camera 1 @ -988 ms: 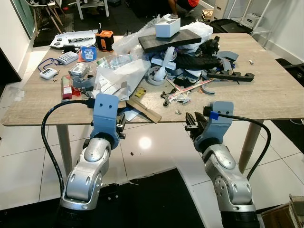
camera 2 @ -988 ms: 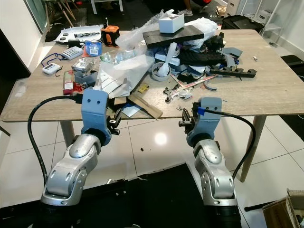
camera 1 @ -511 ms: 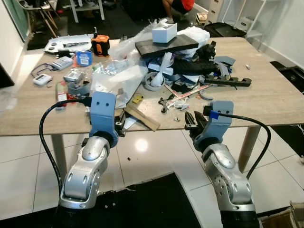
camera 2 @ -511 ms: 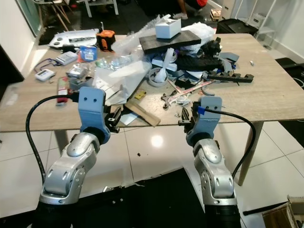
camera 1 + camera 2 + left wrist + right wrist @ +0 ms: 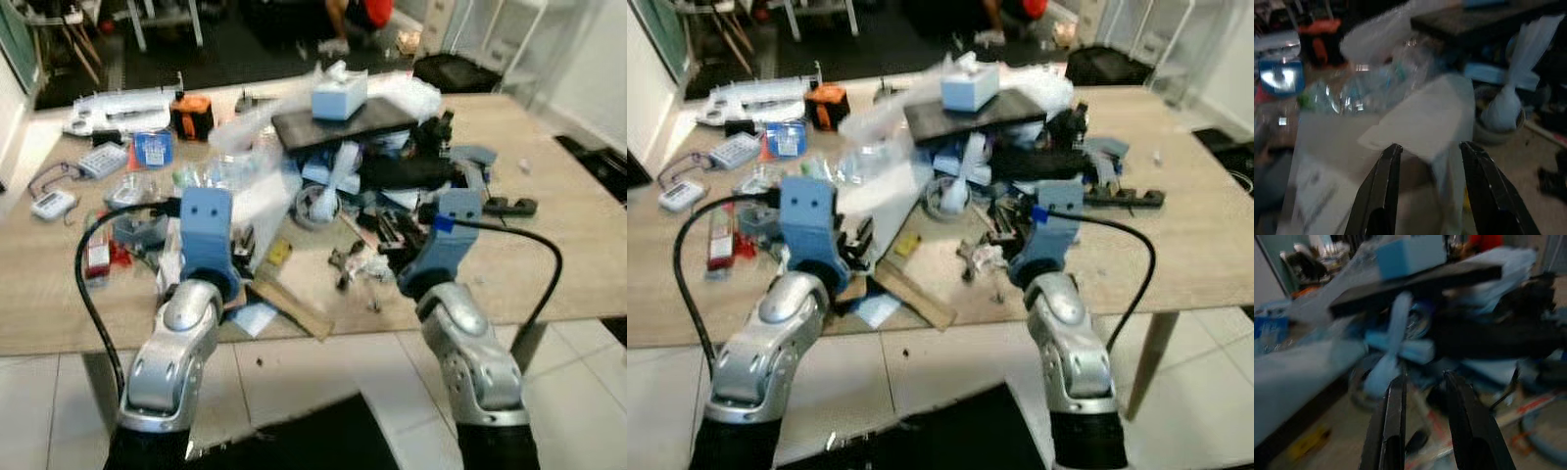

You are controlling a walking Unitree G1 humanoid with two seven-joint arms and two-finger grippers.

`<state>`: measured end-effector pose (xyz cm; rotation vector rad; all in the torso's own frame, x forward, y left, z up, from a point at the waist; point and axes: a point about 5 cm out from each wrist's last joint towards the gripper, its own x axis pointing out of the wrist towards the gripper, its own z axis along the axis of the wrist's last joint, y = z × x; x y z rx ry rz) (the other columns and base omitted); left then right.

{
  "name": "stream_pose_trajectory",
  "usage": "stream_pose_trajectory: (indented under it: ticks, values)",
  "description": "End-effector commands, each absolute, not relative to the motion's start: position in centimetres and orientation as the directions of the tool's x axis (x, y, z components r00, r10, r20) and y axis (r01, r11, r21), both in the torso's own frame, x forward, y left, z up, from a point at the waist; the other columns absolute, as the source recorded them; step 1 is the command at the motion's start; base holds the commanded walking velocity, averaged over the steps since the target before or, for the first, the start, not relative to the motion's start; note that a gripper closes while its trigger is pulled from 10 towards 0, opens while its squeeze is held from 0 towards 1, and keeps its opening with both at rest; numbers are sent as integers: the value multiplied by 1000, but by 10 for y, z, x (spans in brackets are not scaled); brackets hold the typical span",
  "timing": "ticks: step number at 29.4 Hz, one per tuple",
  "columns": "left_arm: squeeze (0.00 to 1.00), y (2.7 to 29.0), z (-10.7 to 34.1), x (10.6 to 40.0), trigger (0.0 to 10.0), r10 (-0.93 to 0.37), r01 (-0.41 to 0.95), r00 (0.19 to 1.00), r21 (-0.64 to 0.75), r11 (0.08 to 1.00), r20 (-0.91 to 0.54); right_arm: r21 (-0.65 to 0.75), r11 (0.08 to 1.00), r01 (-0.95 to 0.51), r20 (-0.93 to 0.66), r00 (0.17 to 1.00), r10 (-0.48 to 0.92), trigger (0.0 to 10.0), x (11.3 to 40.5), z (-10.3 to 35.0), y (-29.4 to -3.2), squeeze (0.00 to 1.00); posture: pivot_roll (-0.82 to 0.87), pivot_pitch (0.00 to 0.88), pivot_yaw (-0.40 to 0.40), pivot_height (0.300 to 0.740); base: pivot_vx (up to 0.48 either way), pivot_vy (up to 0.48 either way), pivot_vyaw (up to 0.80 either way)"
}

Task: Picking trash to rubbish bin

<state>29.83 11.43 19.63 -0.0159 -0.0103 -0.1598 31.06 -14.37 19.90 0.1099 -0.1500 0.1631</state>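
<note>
Both silver arms (image 5: pixel 186 333) over cluttered wooden table (image 5: pixel 578 264).

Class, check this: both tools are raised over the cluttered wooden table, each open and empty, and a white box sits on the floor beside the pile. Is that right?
Not quite. The white box sits on the dark board atop the pile, as the left eye view shows. The left tool and right tool are open and empty over the table.

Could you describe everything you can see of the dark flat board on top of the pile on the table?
The dark flat board is a thin, rigid-looking, near-black slab, roughly rectangular. It lies almost level, slightly tilted, across the top of the clutter heap at the far middle of the wooden table. A small pale blue box sits on its upper face. Its underside rests on clear plastic wrapping and dark parts; exact contacts are blurred.
</note>
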Motion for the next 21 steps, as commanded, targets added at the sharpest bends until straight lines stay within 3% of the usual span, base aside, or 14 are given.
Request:
stream_pose_trajectory:
  ticks: [1,14,21]
  values:
    - [0,113,196,297,10000,-165,165,986,-12,986,18,104,980,-170,154,976,153,10000,310,201,-147,0,34,92,24,740,0,0,0]
    - [0,112,197,294,10000,-174,174,984,7,985,24,12,980,-198,90,976,196,10000,316,211,-159,0,32,95,22,740,0,0,0]
    - [0,109,196,294,10000,-200,199,980,47,979,10,-51,979,-196,-58,979,193,10000,334,215,-192,0,32,103,26,740,0,0,0]
